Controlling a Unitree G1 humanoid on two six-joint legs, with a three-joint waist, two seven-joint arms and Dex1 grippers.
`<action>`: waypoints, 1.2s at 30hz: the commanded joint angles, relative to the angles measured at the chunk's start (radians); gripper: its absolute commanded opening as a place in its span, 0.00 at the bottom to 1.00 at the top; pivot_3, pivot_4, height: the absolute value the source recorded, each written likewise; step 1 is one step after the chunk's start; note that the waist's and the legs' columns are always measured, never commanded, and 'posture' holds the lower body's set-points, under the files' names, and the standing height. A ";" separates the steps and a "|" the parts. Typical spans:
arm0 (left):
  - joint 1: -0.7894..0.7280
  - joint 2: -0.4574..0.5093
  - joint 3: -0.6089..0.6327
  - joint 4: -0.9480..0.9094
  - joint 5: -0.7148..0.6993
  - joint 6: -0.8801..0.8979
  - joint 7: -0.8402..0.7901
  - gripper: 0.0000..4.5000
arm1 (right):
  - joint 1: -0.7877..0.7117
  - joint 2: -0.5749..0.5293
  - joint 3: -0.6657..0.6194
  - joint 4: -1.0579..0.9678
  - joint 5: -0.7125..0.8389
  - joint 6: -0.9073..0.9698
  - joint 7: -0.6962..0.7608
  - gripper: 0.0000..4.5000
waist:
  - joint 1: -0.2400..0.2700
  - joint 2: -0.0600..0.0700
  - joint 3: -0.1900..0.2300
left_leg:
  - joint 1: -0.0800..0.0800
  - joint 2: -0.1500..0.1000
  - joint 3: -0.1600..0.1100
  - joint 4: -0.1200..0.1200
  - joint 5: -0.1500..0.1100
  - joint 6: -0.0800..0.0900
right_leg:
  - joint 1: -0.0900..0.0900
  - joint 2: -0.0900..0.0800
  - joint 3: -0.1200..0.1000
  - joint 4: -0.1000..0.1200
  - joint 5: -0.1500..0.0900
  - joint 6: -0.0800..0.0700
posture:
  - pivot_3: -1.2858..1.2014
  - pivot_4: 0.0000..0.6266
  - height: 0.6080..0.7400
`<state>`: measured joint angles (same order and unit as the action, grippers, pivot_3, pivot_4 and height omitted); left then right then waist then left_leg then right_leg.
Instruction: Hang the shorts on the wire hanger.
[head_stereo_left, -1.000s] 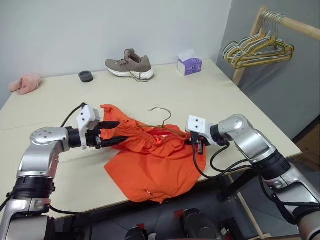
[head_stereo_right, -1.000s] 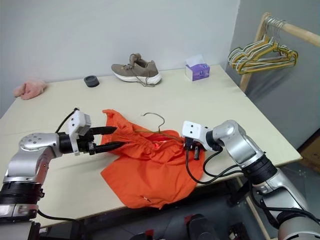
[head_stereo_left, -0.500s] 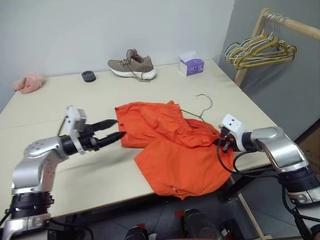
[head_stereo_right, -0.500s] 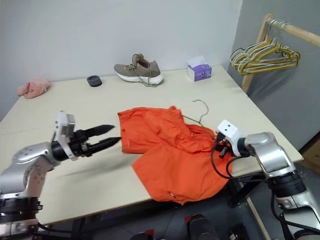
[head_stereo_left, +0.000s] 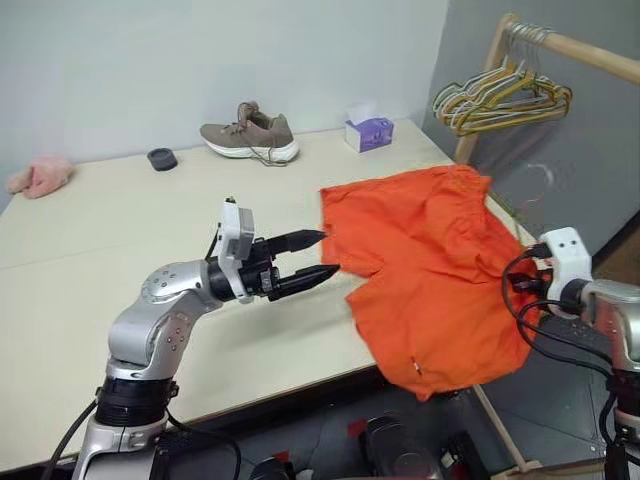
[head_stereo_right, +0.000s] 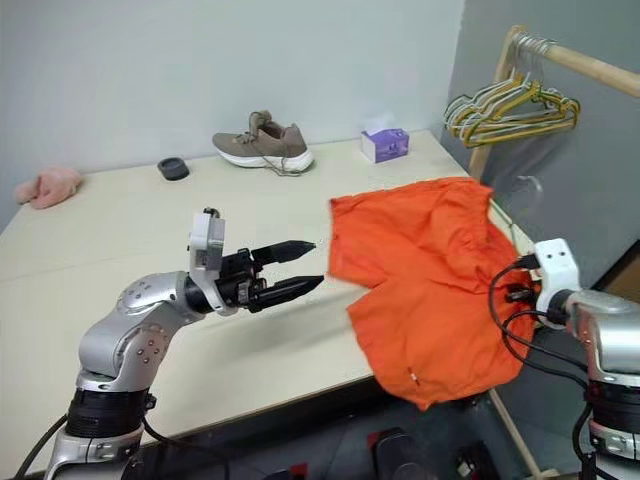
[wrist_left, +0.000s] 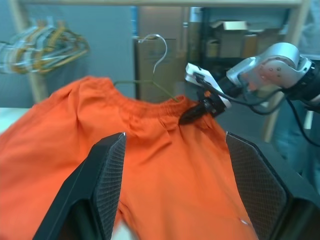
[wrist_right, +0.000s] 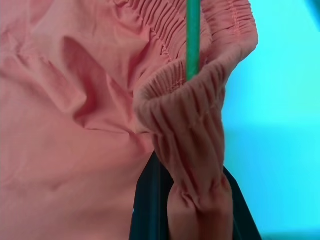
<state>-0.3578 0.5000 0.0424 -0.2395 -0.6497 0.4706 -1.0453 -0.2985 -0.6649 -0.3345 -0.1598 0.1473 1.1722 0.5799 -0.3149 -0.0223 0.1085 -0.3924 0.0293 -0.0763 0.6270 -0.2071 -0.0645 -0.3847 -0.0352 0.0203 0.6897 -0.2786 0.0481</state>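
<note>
The orange shorts (head_stereo_left: 430, 250) hang spread out over the table's right edge, partly off it. My right gripper (wrist_left: 194, 113) is shut on their bunched elastic waistband (wrist_right: 190, 145). The wire hanger (wrist_left: 156, 49) runs inside that waistband. Its hook stands up above the cloth, and its thin wire (wrist_right: 193, 40) goes into the pinched fold. My left gripper (head_stereo_left: 330, 252) is open and points level at the shorts' near hem, just short of it, with nothing between its fingers (wrist_left: 107, 175).
On the beige table (head_stereo_left: 120, 230), a tan shoe (head_stereo_left: 250, 133), a purple tissue box (head_stereo_left: 362, 132) and a small black disc (head_stereo_left: 160, 158) lie along the back, and a pink fluffy cloth (head_stereo_left: 38, 176) at the far left. A wooden rack with bunched hangers (head_stereo_left: 500, 95) stands to the right.
My right gripper swung right and pulled the shorts and hanger from the table's middle to its right edge. My open left gripper followed to the right, still apart from the cloth.
</note>
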 joint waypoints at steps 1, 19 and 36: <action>-0.045 -0.028 -0.017 -0.019 -0.004 -0.025 0.013 0.74 | -0.021 -0.009 -0.105 -0.030 0.004 0.025 -0.078 0.00 | -0.013 0.000 0.000 | 0.000 0.000 0.000 0.000 0.000 0.000 | 0.000 0.000 0.000 -0.001 0.000 0.000 | 0.37 0.10 1.00; -0.128 -0.171 -0.093 -0.040 -0.003 -0.048 0.091 0.74 | -0.312 0.050 -0.257 -0.005 -0.065 0.037 -0.478 0.00 | -0.101 0.001 0.002 | 0.010 -0.001 0.018 -0.005 -0.001 0.002 | 0.005 0.000 0.020 -0.011 0.001 0.002 | 0.36 0.12 1.00; -0.183 -0.241 -0.113 -0.076 -0.021 -0.063 0.133 0.74 | -0.545 0.019 -0.313 0.299 -0.025 0.085 -0.578 0.00 | -0.104 0.003 0.002 | 0.010 -0.002 0.024 -0.013 -0.003 0.005 | 0.005 0.001 0.027 -0.022 0.003 0.006 | 0.37 0.12 1.00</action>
<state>-0.5159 0.2652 -0.0757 -0.2720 -0.6562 0.4242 -0.9228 -0.8050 -0.6184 -0.6281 0.1523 0.1042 1.2542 0.0074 -0.4184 -0.0197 0.1105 -0.3822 0.0278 -0.0521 0.6132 -0.2100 -0.0594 -0.3793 -0.0342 0.0474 0.6657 -0.2749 0.0547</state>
